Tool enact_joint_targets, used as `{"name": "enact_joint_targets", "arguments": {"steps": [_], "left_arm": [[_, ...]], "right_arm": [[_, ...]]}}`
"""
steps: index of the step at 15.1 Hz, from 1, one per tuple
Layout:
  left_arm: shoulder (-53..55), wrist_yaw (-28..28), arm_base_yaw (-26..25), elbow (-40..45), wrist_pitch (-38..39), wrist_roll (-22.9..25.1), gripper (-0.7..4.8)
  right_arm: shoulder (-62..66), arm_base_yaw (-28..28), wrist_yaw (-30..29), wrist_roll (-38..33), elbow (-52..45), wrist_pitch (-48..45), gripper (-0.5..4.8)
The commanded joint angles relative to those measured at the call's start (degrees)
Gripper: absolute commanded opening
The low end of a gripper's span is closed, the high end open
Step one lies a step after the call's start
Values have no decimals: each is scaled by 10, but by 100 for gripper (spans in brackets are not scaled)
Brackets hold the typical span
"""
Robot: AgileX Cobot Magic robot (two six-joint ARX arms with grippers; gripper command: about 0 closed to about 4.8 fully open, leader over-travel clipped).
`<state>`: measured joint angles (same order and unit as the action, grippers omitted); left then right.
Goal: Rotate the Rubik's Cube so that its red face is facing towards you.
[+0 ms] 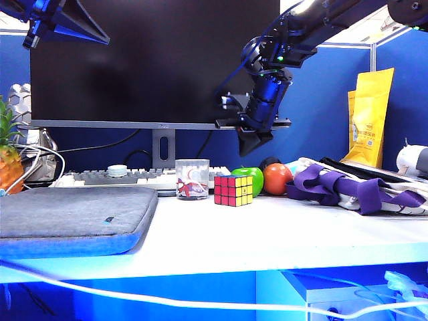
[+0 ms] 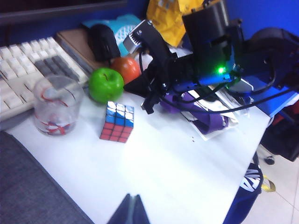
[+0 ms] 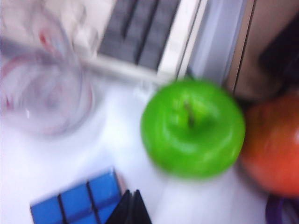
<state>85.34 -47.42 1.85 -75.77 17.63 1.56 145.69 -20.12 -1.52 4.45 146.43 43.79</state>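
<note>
White bench [image 1: 267, 231] carries one multicoloured Rubik's Cube [image 1: 233, 190], red face [image 1: 226, 190] frontward, one green apple [image 1: 253, 178], one glass cup [image 1: 192, 178]. Right pincer [image 1: 254, 142] hangs closed above; left pincer [image 2: 131, 210] closed, empty.

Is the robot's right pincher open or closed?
Closed. The right gripper hangs above the Rubik's Cube, fingertips pressed together, holding nothing.

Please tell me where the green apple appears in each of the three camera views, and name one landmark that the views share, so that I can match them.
Exterior view: the green apple sits mid-table, just behind the Rubik's Cube, left of the orange ball.
Left wrist view: the apple lies between the glass cup and the orange ball.
Right wrist view: it fills the middle, blurred.
Shared landmark: the Rubik's Cube, beside the apple in all three.
</note>
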Motion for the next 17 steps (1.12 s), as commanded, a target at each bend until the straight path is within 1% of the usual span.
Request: {"name": "enact_joint_targets", "arguments": {"steps": [1, 6, 12, 14, 17], "left_arm": [[0, -2, 0, -3, -9, -1, -3], [0, -2, 0, -3, -10, 0, -3], [0, -2, 0, -3, -6, -1, -3], [0, -3, 0, -3, -5, -1, -3], [0, -4, 0, -3, 8, 0, -3]], "right_arm": [[17, 7, -17, -13, 1, -33, -8], [31, 9, -47, -32, 1, -56, -8], [40, 6, -78, -50, 1, -50, -8], [40, 4, -102, -57, 1, -50, -8], [40, -4, -102, -60, 1, -35, -8]]}}
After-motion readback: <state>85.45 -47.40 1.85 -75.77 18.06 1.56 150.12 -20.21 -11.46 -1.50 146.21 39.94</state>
